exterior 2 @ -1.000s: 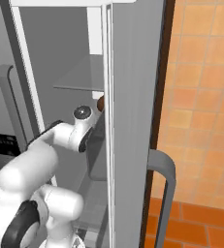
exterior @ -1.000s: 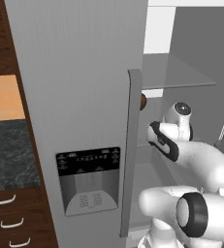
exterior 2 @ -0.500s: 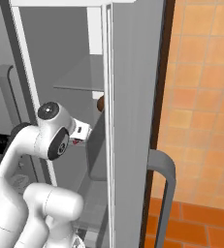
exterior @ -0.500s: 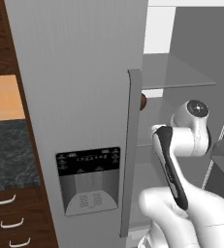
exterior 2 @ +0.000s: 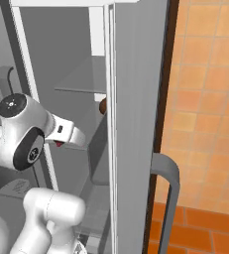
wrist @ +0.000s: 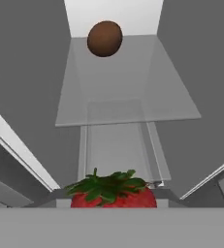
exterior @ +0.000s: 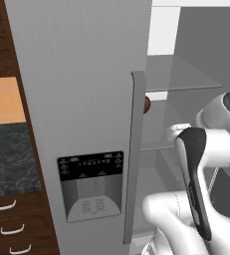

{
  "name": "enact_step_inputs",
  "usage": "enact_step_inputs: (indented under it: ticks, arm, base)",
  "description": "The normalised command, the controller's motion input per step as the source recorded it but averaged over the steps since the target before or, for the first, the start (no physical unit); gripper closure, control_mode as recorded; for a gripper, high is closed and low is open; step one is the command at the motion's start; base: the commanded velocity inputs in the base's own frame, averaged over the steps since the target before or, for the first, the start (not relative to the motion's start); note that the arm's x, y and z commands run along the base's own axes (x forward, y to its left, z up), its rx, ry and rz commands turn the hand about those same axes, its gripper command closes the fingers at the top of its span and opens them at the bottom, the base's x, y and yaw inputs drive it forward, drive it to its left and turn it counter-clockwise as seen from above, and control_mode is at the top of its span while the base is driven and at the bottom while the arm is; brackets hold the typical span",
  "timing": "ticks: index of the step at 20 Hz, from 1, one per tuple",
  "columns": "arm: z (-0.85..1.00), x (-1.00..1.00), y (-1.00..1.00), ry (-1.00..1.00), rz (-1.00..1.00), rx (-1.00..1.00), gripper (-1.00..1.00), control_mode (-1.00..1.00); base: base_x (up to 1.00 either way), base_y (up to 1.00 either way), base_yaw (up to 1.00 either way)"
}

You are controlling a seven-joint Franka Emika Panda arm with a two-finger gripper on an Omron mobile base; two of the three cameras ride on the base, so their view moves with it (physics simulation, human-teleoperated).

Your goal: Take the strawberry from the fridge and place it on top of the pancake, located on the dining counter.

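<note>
The fridge [exterior: 81, 74] stands with its right compartment open. The strawberry [wrist: 113, 193], red with a green leafy cap, sits at the bottom of the hand view, right at my gripper [wrist: 113, 201]. My fingertips are hidden behind it, and the gripper looks shut on the berry. From the right base view a red speck of the strawberry [exterior 2: 60, 143] shows under the gripper [exterior 2: 62, 141], which is held in front of the open compartment, below the glass shelf [exterior 2: 81, 89]. The pancake and the dining counter are out of view.
A brown round object [wrist: 104, 38] lies on the glass shelf [wrist: 128, 99] further inside, also seen past the door handle [exterior: 136, 154] as a brown round object [exterior: 147, 104]. The open right fridge door [exterior 2: 136, 109] stands close on my right. Dark counter and drawers [exterior: 7, 199] are at left.
The arm has drawn back out from the shelf area and its elbow has swung up and toward the cameras; the gripper has come back with the strawberry. The brown object has stayed put.
</note>
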Motion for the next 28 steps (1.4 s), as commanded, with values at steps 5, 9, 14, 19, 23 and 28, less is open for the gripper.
enact_step_inputs:
  ticks: [5,9,14,19,23,28]
  arm:
    - [1.00,-0.69,0.09,0.00,0.04,0.00,1.00,-1.00]
    - [0.40,-0.95,0.27,-0.13,0.00,0.00,1.00,-1.00]
    - [0.35,-0.83,0.27,0.03,0.00,0.00,1.00,-1.00]
    - [0.00,0.00,0.00,0.00,0.00,0.00,1.00,1.00]
    - [0.00,0.00,0.00,0.00,0.00,0.00,1.00,1.00]
    - [0.00,0.00,0.00,0.00,0.00,0.00,1.00,1.00]
  base:
    - [0.00,0.00,0.00]
    - [0.00,0.00,0.00]
    - [0.00,0.00,0.00]
    - [-0.28,0.76,0.06]
    - [-0.29,1.00,0.19]
    - [-0.48,1.00,0.38]
